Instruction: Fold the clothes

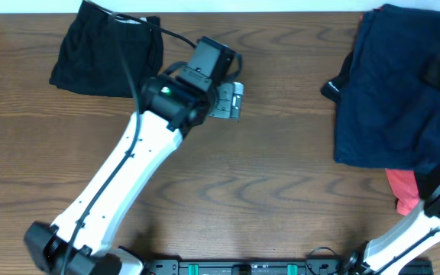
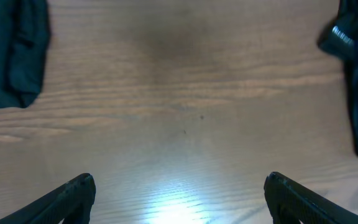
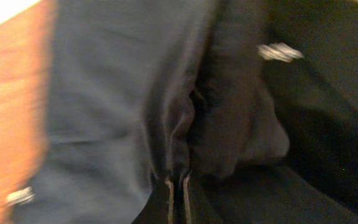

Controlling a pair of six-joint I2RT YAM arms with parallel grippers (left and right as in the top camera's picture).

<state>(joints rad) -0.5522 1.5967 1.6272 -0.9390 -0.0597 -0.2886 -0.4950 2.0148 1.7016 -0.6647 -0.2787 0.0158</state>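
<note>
Right gripper [image 3: 179, 184] pinches navy shorts [image 3: 104, 106]; white marking [image 3: 280, 52] blurred.

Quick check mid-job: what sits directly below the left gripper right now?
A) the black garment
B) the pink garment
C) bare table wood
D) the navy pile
C: the left gripper hangs open over bare table, the black garment off to its side.
</note>
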